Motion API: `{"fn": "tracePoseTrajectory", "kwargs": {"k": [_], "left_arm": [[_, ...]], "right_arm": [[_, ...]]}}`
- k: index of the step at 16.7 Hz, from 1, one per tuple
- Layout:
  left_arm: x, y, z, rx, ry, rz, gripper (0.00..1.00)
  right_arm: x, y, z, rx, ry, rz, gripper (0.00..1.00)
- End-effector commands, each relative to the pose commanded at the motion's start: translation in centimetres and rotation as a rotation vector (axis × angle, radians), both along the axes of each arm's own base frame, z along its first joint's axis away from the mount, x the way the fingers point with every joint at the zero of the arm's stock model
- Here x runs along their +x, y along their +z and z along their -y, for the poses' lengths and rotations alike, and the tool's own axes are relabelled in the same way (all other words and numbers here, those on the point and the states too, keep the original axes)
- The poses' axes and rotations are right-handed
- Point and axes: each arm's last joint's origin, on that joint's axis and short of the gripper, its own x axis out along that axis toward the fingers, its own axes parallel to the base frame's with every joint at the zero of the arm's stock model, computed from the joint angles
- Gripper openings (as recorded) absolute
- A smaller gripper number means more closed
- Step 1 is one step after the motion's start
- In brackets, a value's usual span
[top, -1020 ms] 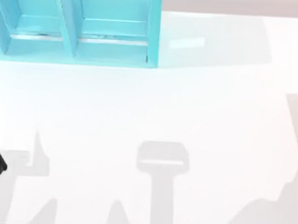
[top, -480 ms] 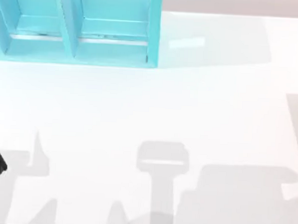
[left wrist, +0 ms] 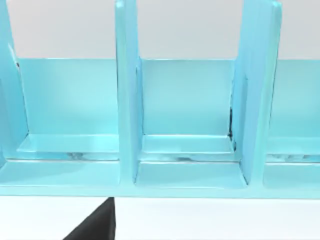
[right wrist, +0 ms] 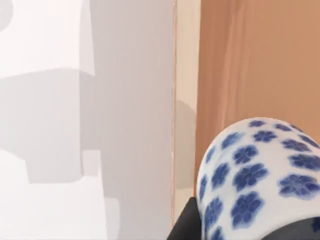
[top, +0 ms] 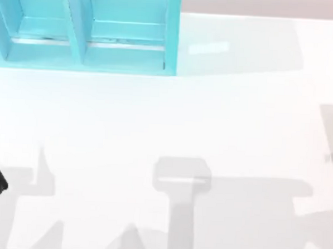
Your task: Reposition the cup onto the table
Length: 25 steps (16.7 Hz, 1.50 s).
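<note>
The right hand (right wrist: pixel 200 225) was close against a white cup (right wrist: pixel 255 180) with blue flowers; its grip could not be told.

Turquoise open-fronted shelf unit (top: pixel 88 28) with upright dividers, standing at the far left of the broad plain white table (top: pixel 172 119). Grey shadows across the table. Orange-brown floor (right wrist: pixel 260 55) beyond the table edge.

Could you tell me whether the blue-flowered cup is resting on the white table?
Cannot tell: the right wrist view shows the cup close up, but its underside and any contact with the table are hidden.
</note>
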Motion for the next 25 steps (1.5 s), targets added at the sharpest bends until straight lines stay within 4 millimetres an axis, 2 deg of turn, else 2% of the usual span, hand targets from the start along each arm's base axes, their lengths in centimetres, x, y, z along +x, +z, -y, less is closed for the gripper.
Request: {"fn": "tracePoseTrajectory", "kwargs": {"k": [3, 6, 9, 12, 15, 17, 25], "left_arm": [[0.0, 0.0, 0.0, 0.000, 0.000, 0.000, 1.00], [0.0, 0.0, 0.0, 0.000, 0.000, 0.000, 1.00], [0.0, 0.0, 0.0, 0.000, 0.000, 0.000, 1.00], [0.0, 0.0, 0.0, 0.000, 0.000, 0.000, 1.00], [0.0, 0.0, 0.0, 0.000, 0.000, 0.000, 1.00], [0.0, 0.0, 0.0, 0.000, 0.000, 0.000, 1.00], [0.0, 0.0, 0.0, 0.000, 0.000, 0.000, 1.00]], "right_arm": [[0.8, 0.1, -5.0, -0.007, 0.007, -0.002, 0.00], [0.0, 0.2, -12.5, -0.014, 0.016, 0.000, 0.00], [-3.6, 0.2, -20.2, -0.015, 0.035, 0.006, 0.00], [-8.1, 0.2, -25.3, -0.010, 0.030, 0.011, 0.00], [-11.5, 0.1, -27.8, -0.003, 0.016, 0.010, 0.00], [-12.8, 0.1, -28.6, -0.001, 0.006, 0.008, 0.00], [-13.0, -0.3, -28.7, 0.002, -0.006, 0.006, 0.00]]}}
